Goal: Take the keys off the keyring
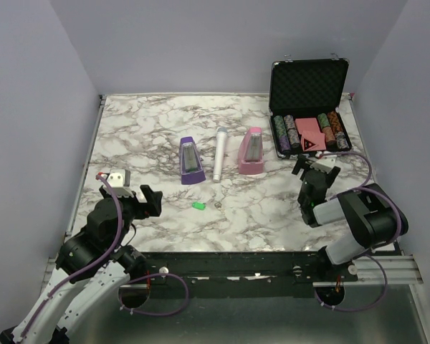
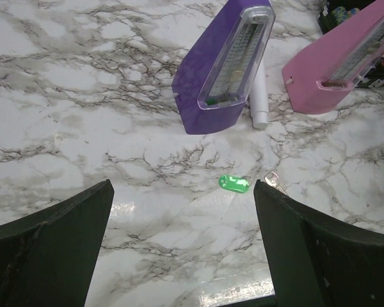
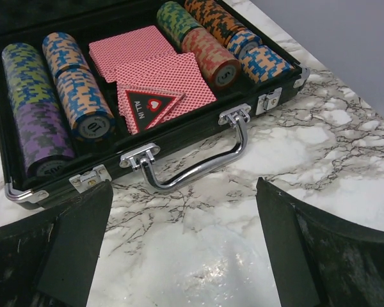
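Note:
The keyring's bright green oblong tag (image 1: 198,206) lies flat on the marble table, front centre. In the left wrist view it (image 2: 234,183) lies beyond my fingertips, nearer the right finger (image 2: 320,249). The thin grey keyring (image 2: 248,181) barely shows at the tag's right end. A small silver metal piece (image 2: 272,180) lies just right of it, partly hidden by that finger; it also shows in the top view (image 1: 219,206). My left gripper (image 1: 140,201) (image 2: 182,249) is open and empty, left of the tag. My right gripper (image 1: 317,172) (image 3: 182,249) is open and empty, far right.
A purple metronome (image 1: 190,160), a white microphone (image 1: 220,154) and a pink metronome (image 1: 251,151) stand in a row behind the tag. An open black case (image 1: 309,89) of poker chips and cards sits back right, its chrome handle (image 3: 192,160) just beyond my right fingertips.

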